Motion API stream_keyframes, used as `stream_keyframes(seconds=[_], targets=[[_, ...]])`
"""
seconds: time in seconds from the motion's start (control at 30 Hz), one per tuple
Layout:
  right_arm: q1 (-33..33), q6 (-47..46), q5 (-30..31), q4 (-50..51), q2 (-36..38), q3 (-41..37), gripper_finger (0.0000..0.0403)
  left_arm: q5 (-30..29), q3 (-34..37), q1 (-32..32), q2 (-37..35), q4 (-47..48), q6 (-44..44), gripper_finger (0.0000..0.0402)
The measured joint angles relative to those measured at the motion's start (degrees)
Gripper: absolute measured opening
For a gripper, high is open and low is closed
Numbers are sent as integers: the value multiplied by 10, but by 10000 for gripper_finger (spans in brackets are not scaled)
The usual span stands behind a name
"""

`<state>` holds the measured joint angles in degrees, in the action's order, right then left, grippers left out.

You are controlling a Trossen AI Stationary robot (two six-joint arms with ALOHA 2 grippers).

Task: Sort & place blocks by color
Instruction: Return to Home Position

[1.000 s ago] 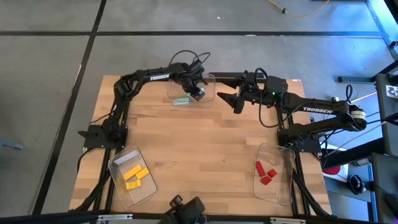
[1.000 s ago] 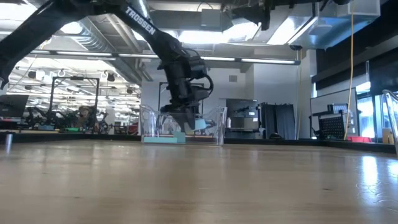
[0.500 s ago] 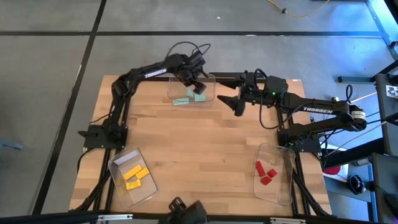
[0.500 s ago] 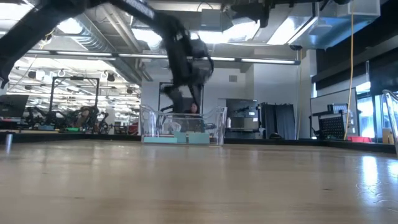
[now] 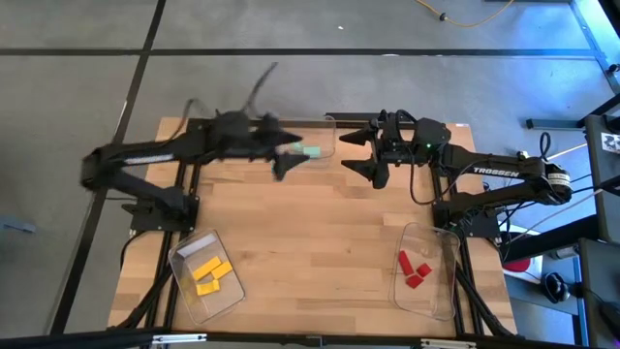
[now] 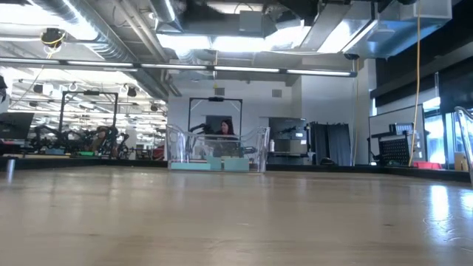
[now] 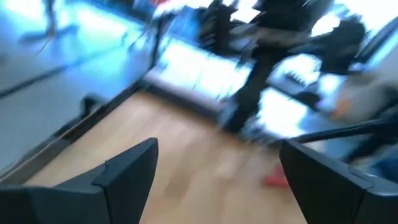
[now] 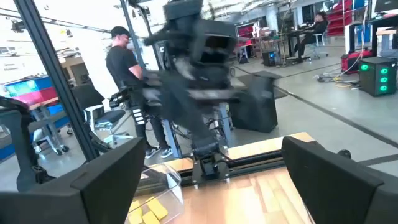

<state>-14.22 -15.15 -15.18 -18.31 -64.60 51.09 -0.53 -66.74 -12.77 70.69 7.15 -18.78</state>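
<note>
- Left hand (image 5: 283, 163) is hanging just beside the near-left corner of the far centre bin (image 5: 334, 134), smeared with blur in the high view; its fingers (image 7: 124, 174) are standing wide apart with nothing between them
- Right hand (image 5: 360, 153) is hovering just right of that bin; it too is spread wide and carrying nothing
- Mint-green blocks (image 5: 310, 152) are lying inside the far centre bin; yellow blocks (image 5: 211, 274) are sitting in the near-left bin (image 5: 184, 254); red blocks (image 5: 415, 269) are sitting in the near-right bin (image 5: 444, 281)
- I'm reading the sorting as finished, with only parking the arms left to do
- Here's the worry: the two hands are hanging near each other, so a careless sweep could knock them together
</note>
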Motion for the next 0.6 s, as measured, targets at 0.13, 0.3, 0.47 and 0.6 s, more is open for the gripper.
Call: stream_keyframes(seconds=[0.13, 0.3, 0.47, 0.6], targets=[[0, 4, 0, -5, 0, 0, 380, 0, 99, 26, -113, -92, -2, 326], [0, 3, 0, -3, 0, 0, 380, -7, 173, 26, -218, -123, -2, 326], [0, -10, 0, -1, 0, 0, 380, 6, 220, 33, -294, -129, -7, 326], [0, -33, 0, 0, 0, 0, 380, 8, 243, 43, -320, -144, -18, 326]])
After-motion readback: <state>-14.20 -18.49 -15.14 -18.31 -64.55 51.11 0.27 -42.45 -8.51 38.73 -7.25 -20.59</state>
